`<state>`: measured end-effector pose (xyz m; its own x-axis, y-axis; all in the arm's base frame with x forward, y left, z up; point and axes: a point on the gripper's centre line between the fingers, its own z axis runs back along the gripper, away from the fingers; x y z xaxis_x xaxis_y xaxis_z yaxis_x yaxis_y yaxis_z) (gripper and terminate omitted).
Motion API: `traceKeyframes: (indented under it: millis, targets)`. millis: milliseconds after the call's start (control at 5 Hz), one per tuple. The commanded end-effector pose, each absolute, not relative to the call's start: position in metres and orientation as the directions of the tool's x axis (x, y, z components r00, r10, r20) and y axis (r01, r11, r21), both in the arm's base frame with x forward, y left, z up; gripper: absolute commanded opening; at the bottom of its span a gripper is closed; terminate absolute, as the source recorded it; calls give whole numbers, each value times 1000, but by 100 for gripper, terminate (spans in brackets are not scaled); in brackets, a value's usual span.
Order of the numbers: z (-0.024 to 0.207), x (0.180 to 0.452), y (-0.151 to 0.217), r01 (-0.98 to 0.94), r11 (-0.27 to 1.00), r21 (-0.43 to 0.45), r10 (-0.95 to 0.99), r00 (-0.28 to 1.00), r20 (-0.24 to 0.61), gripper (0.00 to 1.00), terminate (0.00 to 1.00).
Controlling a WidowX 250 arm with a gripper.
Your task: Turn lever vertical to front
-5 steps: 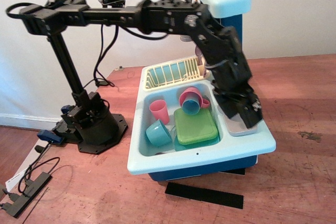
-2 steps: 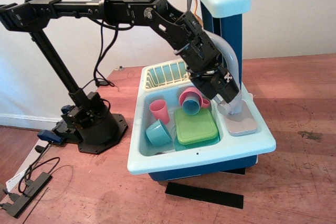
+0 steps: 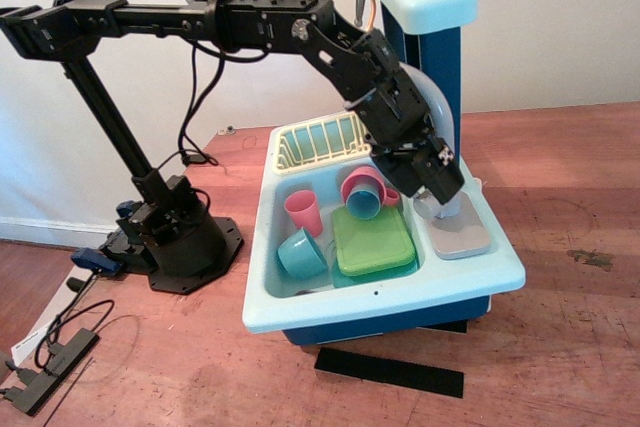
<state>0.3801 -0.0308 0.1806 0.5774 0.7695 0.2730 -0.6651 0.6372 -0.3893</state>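
Observation:
The grey toy faucet stands on the right ledge of the light-blue toy sink [image 3: 400,297], with its arched spout [image 3: 441,107] partly behind my arm and its flat grey base [image 3: 460,239] in front. A small pale stub, apparently the lever [image 3: 475,185], sticks out to the right of the base collar. My black gripper [image 3: 440,183] points down and sits right at the left side of the collar, covering most of it. I cannot tell whether the fingers are open or whether they touch the lever.
The basin holds a pink cup [image 3: 303,210], a teal cup [image 3: 299,253], a green plate [image 3: 373,240] and a pink bowl [image 3: 362,190]. A yellow dish rack [image 3: 318,142] sits behind. A blue tower [image 3: 425,7] rises behind the faucet. The arm's base [image 3: 180,237] stands to the left.
My gripper rose from low over the faucet's front base, swung back and left, and has now come slightly right and down to the collar.

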Motion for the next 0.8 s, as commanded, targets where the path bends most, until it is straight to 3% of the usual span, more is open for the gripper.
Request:
traceKeyframes:
  millis: [0, 600]
  targets:
    - [182, 385, -27, -649, 667, -367, 744, 609, 275, 100, 0]
    - [168, 338, -18, -687, 620, -379, 784, 560, 268, 100, 0]
